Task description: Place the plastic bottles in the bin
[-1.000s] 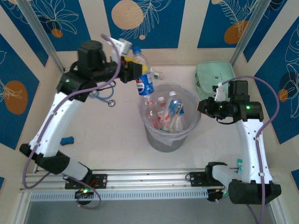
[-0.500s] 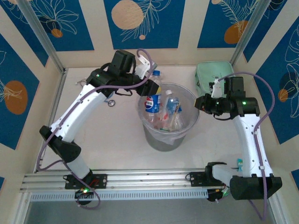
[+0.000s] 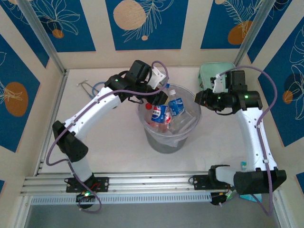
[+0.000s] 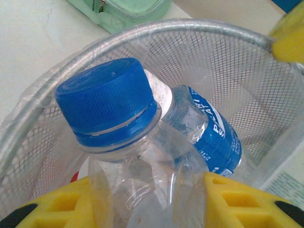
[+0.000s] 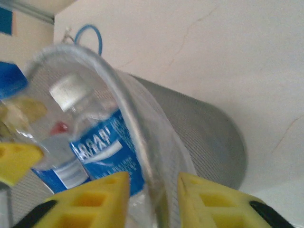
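Top view, bin: your bin stands mid-frame on the table, with bottles piled inside.
Top view, left gripper: your left gripper sits over the bin's upper-left rim. It is clamped on the blue-cap bottle, which hangs inside the rim.
Top view, right gripper: your right gripper is at the bin's right rim; you cannot tell from here how its jaws stand.
Top view, box: a mint box lies at upper right, partly under your right arm.
Left wrist, grip: along the bottom edge, your left gripper presses its yellow fingers on both sides of the blue-cap bottle. The cap sits left of centre.
Left wrist, bin: the bin's meshed wall curves behind the held bottle, which sits within the rim.
Left wrist, second bottle: a blue-label bottle lies just behind it, right of centre.
Left wrist, box: the mint box shows at the top edge, outside the bin.
Right wrist, gripper: your right gripper has one finger on each side of the bin's rim at the bottom. The jaws are close together, but you cannot tell whether they pinch it.
Right wrist, bin: the bin's outer wall lies right of centre.
Right wrist, bottle: the blue-label bottle, white-capped, is inside the bin at left of centre.
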{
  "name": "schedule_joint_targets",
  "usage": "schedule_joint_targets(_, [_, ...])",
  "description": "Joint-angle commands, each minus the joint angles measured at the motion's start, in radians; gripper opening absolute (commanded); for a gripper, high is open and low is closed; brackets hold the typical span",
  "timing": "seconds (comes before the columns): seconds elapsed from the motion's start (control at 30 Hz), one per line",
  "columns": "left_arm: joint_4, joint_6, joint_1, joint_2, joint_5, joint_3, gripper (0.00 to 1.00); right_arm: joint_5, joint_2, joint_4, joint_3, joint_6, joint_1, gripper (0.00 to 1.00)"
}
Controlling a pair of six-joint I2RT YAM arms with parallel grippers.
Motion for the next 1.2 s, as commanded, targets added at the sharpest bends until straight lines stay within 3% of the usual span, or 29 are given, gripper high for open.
schedule_joint_targets(0.0, [-0.038,0.02,-0.002,-0.022,-0.007,-0.046,0.25,0.003,0.008,-0.022,0.109,-0.002,0.019,0.44])
schedule_joint_targets(0.13, [-0.007,0.016,0.001,-0.061,0.01,-0.035,0.49,0.045,0.012,-0.082,0.223,-0.018,0.057,0.5])
schedule_joint_targets(0.27, [-0.026,0.037,0.003,-0.082,-0.011,0.019,0.58,0.087,0.006,-0.142,0.287,-0.028,0.126,0.48])
schedule_joint_targets(0.37, [-0.048,0.059,0.003,-0.089,-0.047,0.059,0.58,0.109,0.013,-0.227,0.312,-0.052,0.198,0.37])
schedule_joint_targets(0.57, [-0.026,0.042,0.0,-0.074,-0.044,0.036,0.47,0.157,-0.015,-0.341,0.271,-0.07,0.273,0.32])
schedule_joint_targets(0.8, [-0.026,0.032,-0.052,-0.023,-0.015,0.009,0.42,0.142,-0.009,-0.279,0.15,-0.039,0.346,0.3])
schedule_joint_targets(1.17, [-0.014,-0.005,-0.082,-0.011,-0.07,-0.13,0.4,0.108,0.013,-0.157,-0.003,-0.015,0.335,0.25])
